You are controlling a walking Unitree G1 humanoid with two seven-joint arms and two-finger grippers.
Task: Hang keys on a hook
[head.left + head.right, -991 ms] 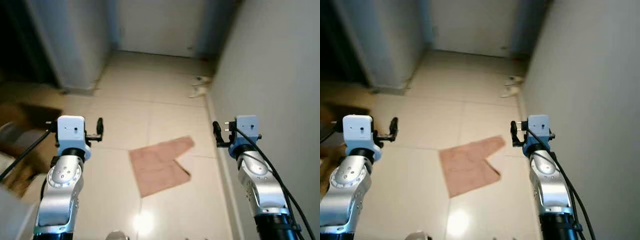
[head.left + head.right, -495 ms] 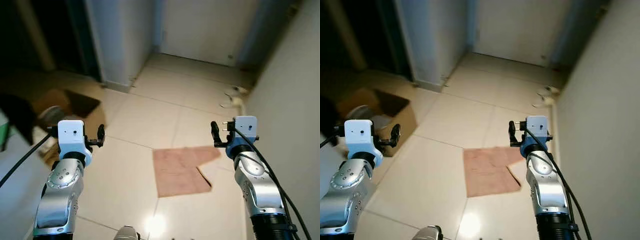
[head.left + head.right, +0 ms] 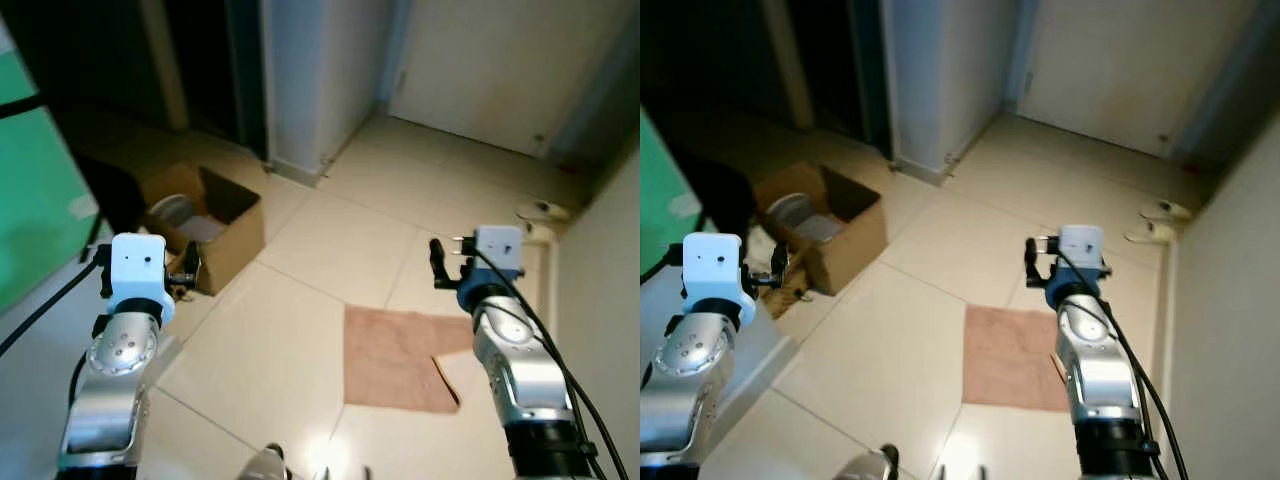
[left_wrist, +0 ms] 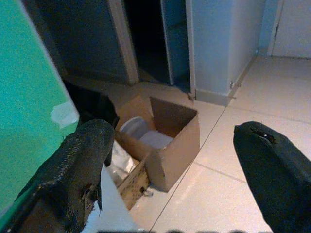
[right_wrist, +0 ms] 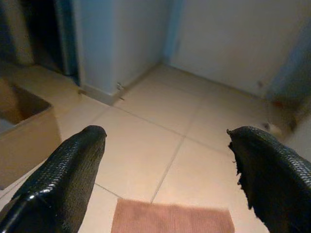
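both arms were raised in front of the robot over a tiled floor (image 3: 300,330). the left tool (image 4: 170,160) sat at the lower left of the left eye frame, held over the floor near an open cardboard box (image 3: 215,225); in the left wrist view its two black fingers (image 4: 80,170) stood wide apart with nothing between them. the right tool (image 5: 170,170) sat right of centre in the left eye frame, above the upper right edge of a pinkish floor cloth (image 3: 395,360); in the right wrist view its fingers (image 5: 63,179) were likewise spread wide and held nothing.

the cardboard box stood at the left of the frame with its flaps open, with a round pale dish (image 4: 133,128) and some white stuff inside. a green surface (image 3: 35,190) filled the far left edge. behind the box a dark doorway (image 3: 200,60) opened at the upper left, and beside it stood a pale wall corner (image 3: 305,80). a closed pale door (image 3: 490,60) took up the upper right. a pair of light slippers (image 3: 1155,222) lay on the floor by the right wall. i could not make out any keys or a hook in these views.
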